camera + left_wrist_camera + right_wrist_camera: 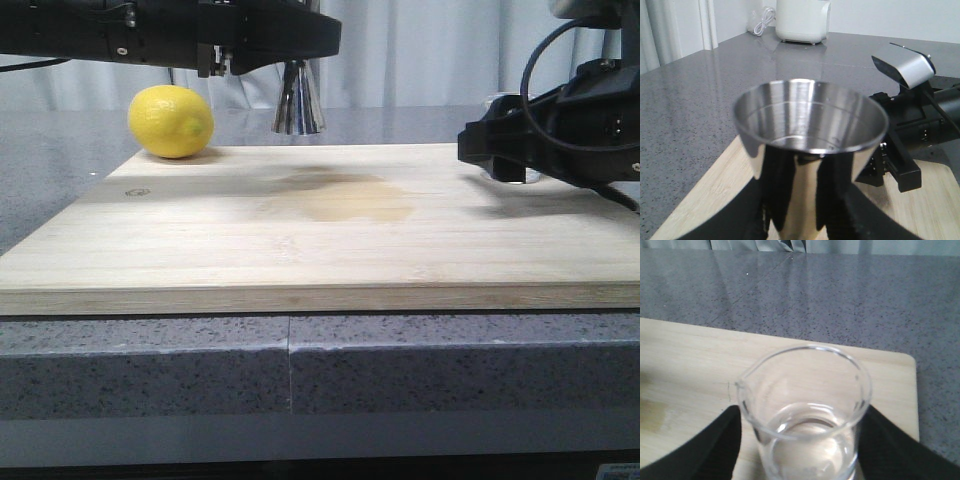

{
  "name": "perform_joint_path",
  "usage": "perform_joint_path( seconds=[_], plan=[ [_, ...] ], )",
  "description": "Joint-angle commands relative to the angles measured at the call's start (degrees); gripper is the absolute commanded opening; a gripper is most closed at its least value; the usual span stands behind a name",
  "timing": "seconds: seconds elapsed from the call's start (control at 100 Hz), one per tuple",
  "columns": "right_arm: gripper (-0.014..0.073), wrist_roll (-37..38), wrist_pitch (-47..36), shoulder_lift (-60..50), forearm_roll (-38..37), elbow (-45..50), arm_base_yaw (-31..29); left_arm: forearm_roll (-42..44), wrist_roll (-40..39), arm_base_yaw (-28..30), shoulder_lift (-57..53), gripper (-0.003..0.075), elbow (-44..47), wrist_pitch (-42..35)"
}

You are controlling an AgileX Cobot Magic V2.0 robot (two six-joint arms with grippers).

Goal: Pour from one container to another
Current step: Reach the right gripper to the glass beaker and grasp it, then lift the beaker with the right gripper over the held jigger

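The steel jigger (298, 105) hangs just above the back of the wooden board (200, 250), and my left gripper (293, 66) is shut on its waist. The left wrist view looks into its open upper cup (810, 125), with the left gripper (807, 220) clamped below. At the board's back right stands the clear glass beaker (512, 176), and my right gripper (512, 140) is closing around it. In the right wrist view the beaker (807, 410) holds clear liquid in its lower part, and black fingers (710, 450) are at both its sides.
A yellow lemon (171, 121) rests on the board's back left corner. A damp darker patch (350, 200) marks the board's middle. Grey speckled counter surrounds the board. A white appliance (802, 20) stands far back on the counter.
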Motion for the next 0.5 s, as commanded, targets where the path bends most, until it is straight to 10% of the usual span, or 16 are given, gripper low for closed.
perform_joint_path(
  seconds=[0.0,0.49],
  plan=[
    [0.0357,0.0,-4.4,-1.4,-0.5,-1.5,0.0,-5.0,-0.4,-0.7,-3.5,0.0206,-1.8,6.5],
    [0.0304,-0.1,3.6,-5.1,-1.7,-5.9,0.0,-5.0,-0.4,-0.7,-3.5,0.0206,-1.8,6.5]
  ],
)
